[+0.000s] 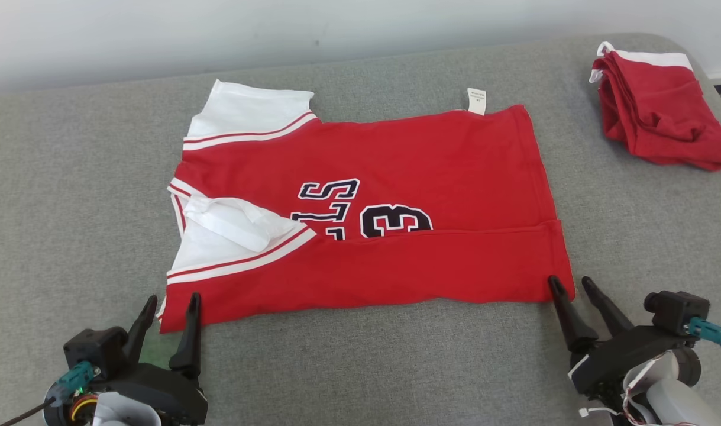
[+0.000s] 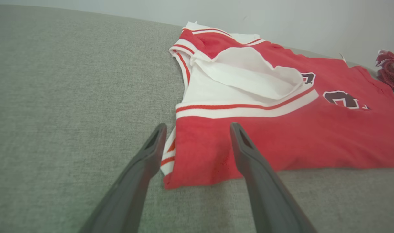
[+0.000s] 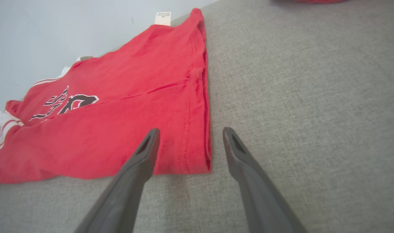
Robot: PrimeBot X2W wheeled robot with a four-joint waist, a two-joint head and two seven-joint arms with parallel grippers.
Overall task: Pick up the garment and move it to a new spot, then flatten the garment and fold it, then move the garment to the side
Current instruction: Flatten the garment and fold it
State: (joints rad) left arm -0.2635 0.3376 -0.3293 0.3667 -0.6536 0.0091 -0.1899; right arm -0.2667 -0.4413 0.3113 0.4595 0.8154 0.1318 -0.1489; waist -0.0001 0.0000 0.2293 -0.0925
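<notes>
The red jersey (image 1: 431, 148) lies spread over the middle of the grey padded surface (image 1: 360, 367), with its near long edge folded up over the number. The left gripper (image 1: 171, 300) stands at the near left corner and the right gripper (image 1: 569, 283) at the near right corner, both with jaws wide and empty. The cloth looks light, soft and limp and will likely sag between holds. Pinching both layers at the corners seems best.
</notes>
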